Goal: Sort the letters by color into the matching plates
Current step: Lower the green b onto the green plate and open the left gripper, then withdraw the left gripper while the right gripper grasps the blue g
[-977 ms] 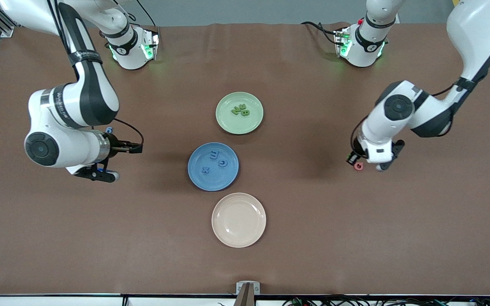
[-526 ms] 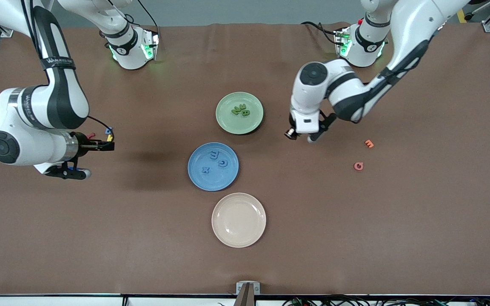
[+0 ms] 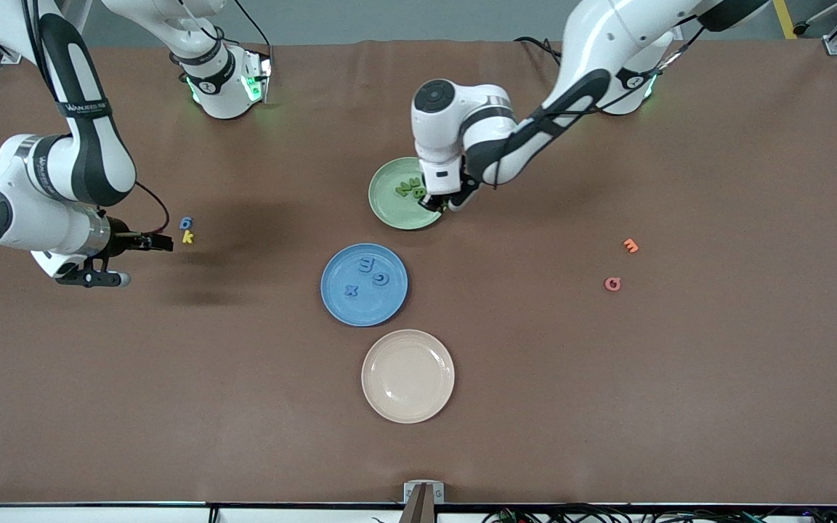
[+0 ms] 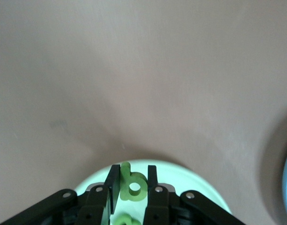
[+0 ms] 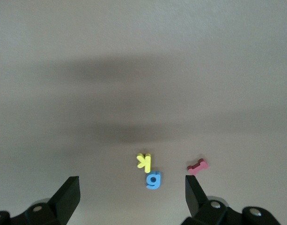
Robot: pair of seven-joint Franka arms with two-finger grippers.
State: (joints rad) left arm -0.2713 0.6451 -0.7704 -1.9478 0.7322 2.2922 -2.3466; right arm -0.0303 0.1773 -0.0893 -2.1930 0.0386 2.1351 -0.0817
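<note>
1. Over the upper middle of the front view, the left gripper (image 3: pixel 442 205) hangs above the rim of the round pale green plate (image 3: pixel 389 211), its fingers pinched narrow on a small chunky green letter (image 4: pixel 134 185); the left wrist view shows the piece upright between the pads with the plate directly beneath
2. That hold looks like a carry made for a release: the colour matches, and the other green letters (image 3: pixel 411 189) already lie clustered in the plate's middle
3. Room there is tight, since the gripper sits by the plate's edge on the side toward the left arm's end, so a drop here could clip the rim or land on the cluster
4. At mid-height of the frame, toward the right arm's end of the table, the right gripper (image 3: pixel 99 278) hovers over bare brown cloth with its fingers spread wide and nothing between them
5. Its wrist view frames a small blue letter g (image 5: pixel 153 180) touching a yellow letter k (image 5: pixel 143 162), with a pink piece (image 5: pixel 197 166) near them; the wide spread probably prepares a pick of the g, and the touching k is the hazard
6. The round medium blue plate (image 3: pixel 331 290) in the frame's centre holds three blue letters (image 3: pixel 371 272) with bare floor left over
7. The cream plate (image 3: pixel 407 407) below it is bare, and an orange letter (image 3: pixel 630 246) and a reddish letter (image 3: pixel 612 284) lie apart toward the left arm's end, with open cloth all around
</note>
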